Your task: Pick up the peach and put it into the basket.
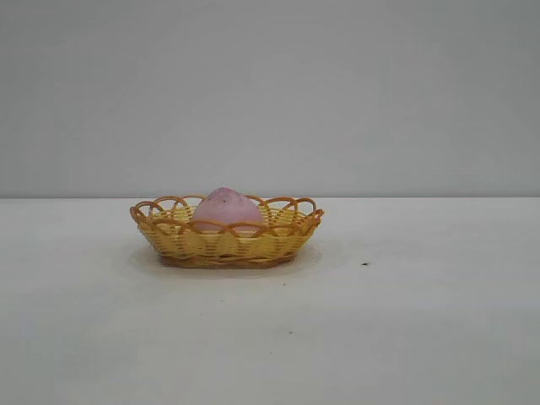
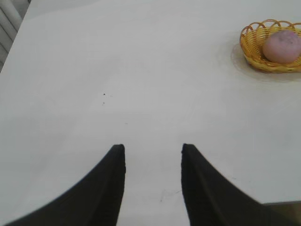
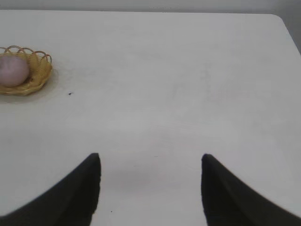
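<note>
One peach (image 1: 226,208), one basket (image 1: 226,245), one table (image 1: 422,337), two tools: left (image 2: 153,149), right (image 3: 150,159).

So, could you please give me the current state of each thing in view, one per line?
peach: sitting inside the basket, held by neither gripper.
basket: upright on the table, holding the peach.
left gripper: open, empty, over bare table away from the basket.
right gripper: open, empty, over bare table away from the basket.
table: white, with a small dark speck beside the basket.
</note>
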